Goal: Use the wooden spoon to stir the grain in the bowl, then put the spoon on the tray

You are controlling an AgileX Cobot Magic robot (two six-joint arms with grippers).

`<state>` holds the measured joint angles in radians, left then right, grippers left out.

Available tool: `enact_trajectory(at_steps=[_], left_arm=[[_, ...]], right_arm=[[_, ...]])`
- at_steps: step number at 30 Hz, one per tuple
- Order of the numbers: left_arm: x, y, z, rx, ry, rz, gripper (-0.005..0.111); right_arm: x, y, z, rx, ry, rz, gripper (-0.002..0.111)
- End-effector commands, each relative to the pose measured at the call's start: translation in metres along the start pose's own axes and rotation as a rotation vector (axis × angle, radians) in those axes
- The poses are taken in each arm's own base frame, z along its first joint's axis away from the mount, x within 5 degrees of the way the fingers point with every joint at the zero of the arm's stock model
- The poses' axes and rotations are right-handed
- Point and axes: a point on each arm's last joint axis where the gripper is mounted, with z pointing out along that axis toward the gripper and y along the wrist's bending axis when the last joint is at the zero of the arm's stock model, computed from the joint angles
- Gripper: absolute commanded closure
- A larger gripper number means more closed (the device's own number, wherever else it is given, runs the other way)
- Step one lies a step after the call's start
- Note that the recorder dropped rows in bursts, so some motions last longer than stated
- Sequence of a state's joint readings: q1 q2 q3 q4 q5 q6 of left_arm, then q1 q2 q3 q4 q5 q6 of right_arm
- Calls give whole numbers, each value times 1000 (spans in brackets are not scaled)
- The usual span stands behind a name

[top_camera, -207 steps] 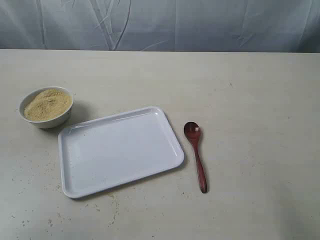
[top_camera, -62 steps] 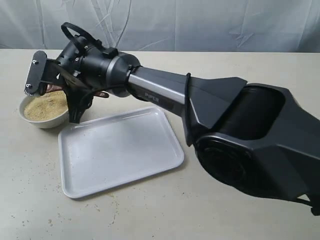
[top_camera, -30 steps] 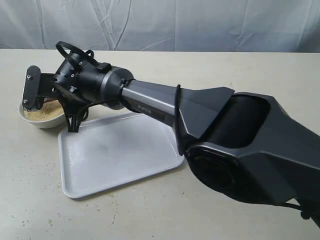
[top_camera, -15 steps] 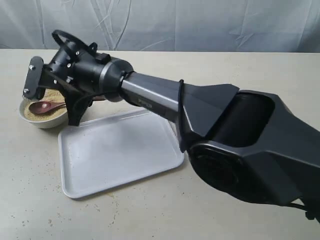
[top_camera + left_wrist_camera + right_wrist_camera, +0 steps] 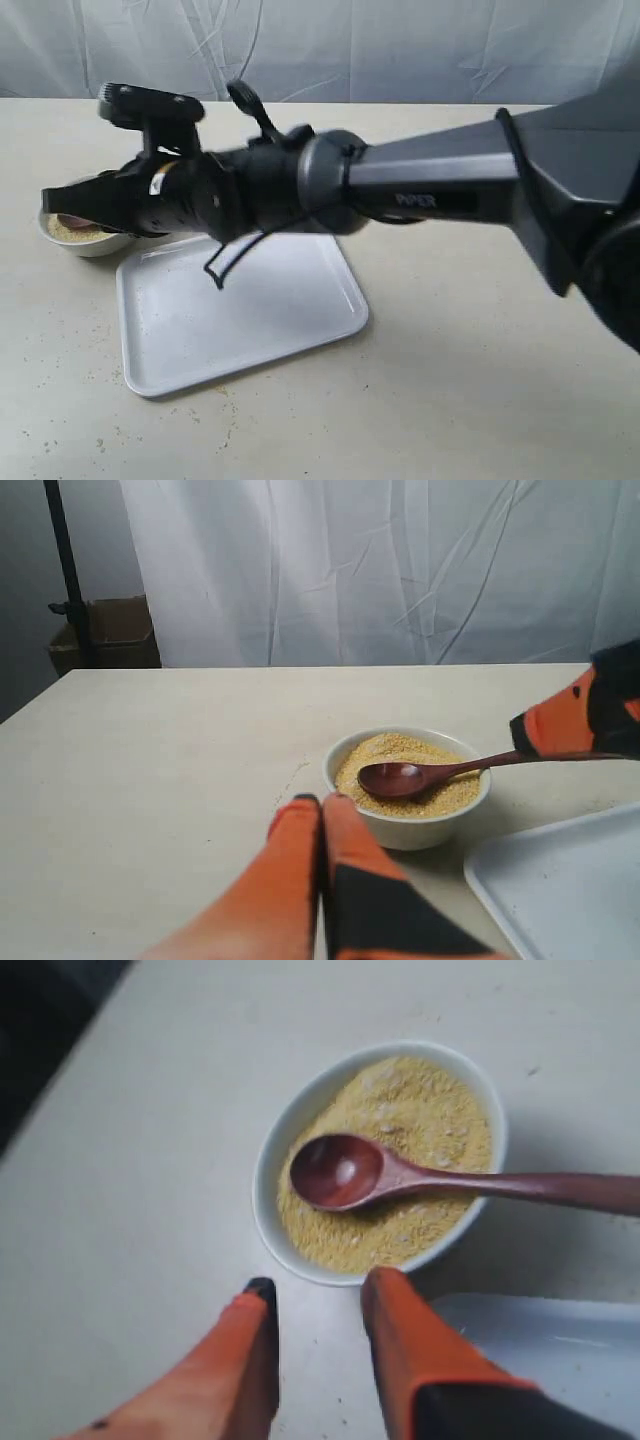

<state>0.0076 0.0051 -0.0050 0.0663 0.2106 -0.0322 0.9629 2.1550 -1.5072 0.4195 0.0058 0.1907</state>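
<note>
Compared with half a second earlier, the wrist of the right arm has been rolled and lowered. The right end effector (image 5: 322, 1282) was then seen with its fingers spread one above the other beside the bowl (image 5: 100, 243); it is now laid level across the bowl. Most of the bowl and the far edge of the tray (image 5: 250, 330) are hidden by the arm in the exterior view. The bowl and the tray are found where they were. The wooden spoon (image 5: 460, 1184), first seen on the desk (image 5: 480, 390) to the right of the tray, is now in the bowl, as it was half a second ago. In the right wrist view the right end effector's fingers (image 5: 250, 1360) are seen parted, with nothing gripped between them and their tips just beside the bowl's rim. The left end effector (image 5: 320, 800) is seen with its fingers pressed together on nothing, well away from the bowl. The spoon's head is laid hollow side up on the grain (image 5: 430, 1110), and its handle is carried out over the rim. In the left wrist view the handle's outer end is met by an orange finger (image 5: 560, 720) of the right end effector; whether it is touched there cannot be told.
</note>
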Motion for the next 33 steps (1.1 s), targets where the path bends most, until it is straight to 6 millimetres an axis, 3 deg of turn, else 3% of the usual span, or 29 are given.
enact_trajectory(at_steps=[1, 4, 7, 10, 12, 17, 26, 33], left_arm=[[1, 0, 0, -1, -6, 0, 106], [1, 0, 0, -1, -6, 0, 106], [1, 0, 0, -1, -6, 0, 106], [1, 0, 0, -1, -6, 0, 106], [1, 0, 0, -1, -6, 0, 106], [1, 0, 0, -1, -6, 0, 106], [1, 0, 0, -1, -6, 0, 106], [1, 0, 0, -1, -6, 0, 106]], right_arm=[[14, -28, -19, 48, -215, 369, 77], [32, -38, -16, -3, -238, 550, 77], [49, -38, -2, -300, -368, 811, 77], [62, -50, 10, -326, -406, 953, 77], [69, -55, 16, -294, -392, 963, 72], [75, -58, 30, -256, -368, 934, 50], [62, -59, 58, -229, -426, 946, 53], [51, -72, 73, -191, -447, 943, 53]])
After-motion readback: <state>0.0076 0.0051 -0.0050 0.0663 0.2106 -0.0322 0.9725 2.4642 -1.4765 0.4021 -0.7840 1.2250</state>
